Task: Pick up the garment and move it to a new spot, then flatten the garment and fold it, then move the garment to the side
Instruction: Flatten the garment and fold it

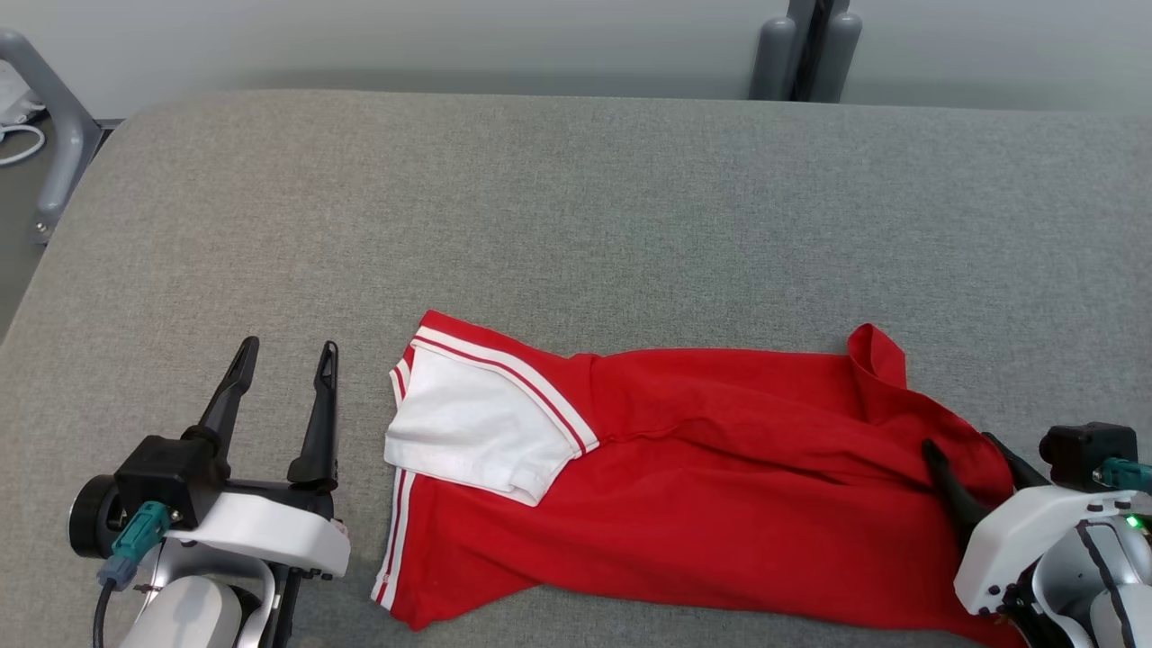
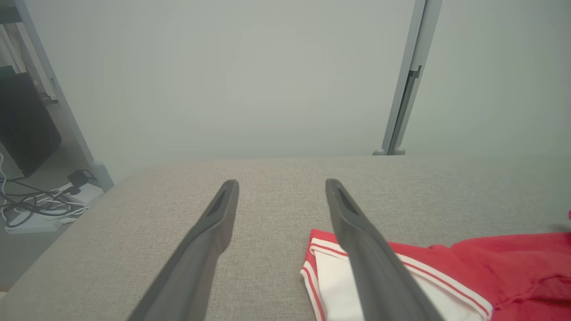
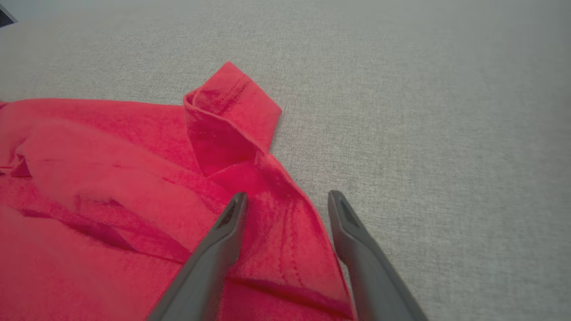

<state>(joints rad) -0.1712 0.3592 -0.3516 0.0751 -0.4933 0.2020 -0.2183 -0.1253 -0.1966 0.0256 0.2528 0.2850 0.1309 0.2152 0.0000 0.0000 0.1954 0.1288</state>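
Right pincer (image 3: 287, 198) wide open, astride the red garment's (image 1: 720, 477) right hem: one finger over cloth, the other over grey surface (image 1: 576, 198). Left pincer (image 1: 288, 351) also wide, holding nothing, just left of the white sleeve (image 1: 477, 432). Garment lies rumpled along the surface's near edge, with broad room beyond it.

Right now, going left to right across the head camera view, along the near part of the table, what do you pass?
left gripper → white sleeve → red shirt → right gripper
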